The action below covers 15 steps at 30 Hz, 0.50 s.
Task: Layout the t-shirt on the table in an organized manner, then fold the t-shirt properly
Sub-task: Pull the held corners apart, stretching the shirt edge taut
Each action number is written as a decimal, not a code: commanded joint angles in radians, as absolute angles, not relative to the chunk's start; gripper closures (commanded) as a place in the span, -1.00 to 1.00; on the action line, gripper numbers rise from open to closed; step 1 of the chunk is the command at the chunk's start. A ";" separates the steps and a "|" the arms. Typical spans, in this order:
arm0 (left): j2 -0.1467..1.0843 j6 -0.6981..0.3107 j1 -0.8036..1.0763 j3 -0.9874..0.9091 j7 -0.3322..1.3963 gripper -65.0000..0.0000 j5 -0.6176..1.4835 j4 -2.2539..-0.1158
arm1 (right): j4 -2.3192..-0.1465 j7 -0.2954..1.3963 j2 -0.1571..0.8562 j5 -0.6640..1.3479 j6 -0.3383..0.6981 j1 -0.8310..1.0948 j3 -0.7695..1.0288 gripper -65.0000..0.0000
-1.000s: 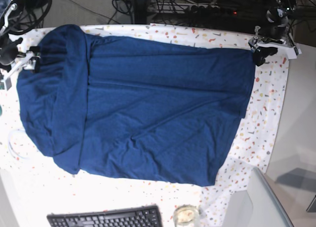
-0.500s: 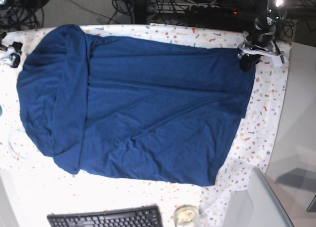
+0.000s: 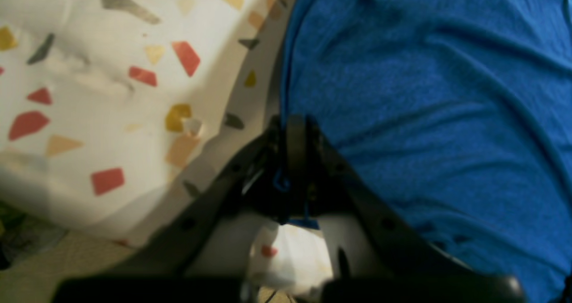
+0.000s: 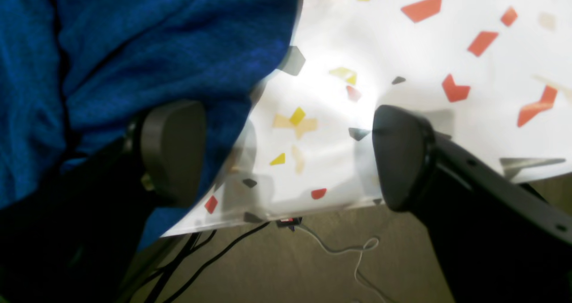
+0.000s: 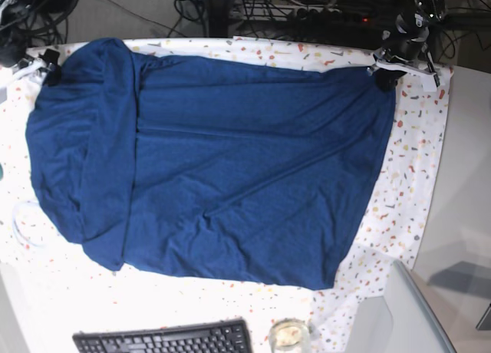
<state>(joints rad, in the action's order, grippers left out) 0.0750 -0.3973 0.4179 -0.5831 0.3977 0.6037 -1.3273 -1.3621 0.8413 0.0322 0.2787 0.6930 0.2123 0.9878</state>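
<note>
T-shirt point(image 5: 222, 169), soft wrinkly navy knit, lies spread across the flecked white desk point(image 5: 418, 176), its far corner pinched in the closed left hand point(image 5: 386, 75), while the right hand point(image 4: 286, 155) gapes wide astride the opposite hem, one pad over fabric, gripping nothing.

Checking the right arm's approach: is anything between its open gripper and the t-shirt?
Nothing visible. The right gripper is open at the table edge, one finger already over the t-shirt.
</note>
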 commanded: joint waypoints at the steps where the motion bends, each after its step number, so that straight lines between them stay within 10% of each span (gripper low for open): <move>1: 0.088 -0.409 0.423 -0.587 0.381 1.00 0.618 -1.357 | -1.380 0.851 0.041 0.288 0.698 0.222 0.969 -0.68; 15: 0.088 -0.409 0.421 -0.587 0.381 1.00 0.615 -1.366 | -1.380 0.869 0.031 0.438 0.698 0.282 0.785 -0.67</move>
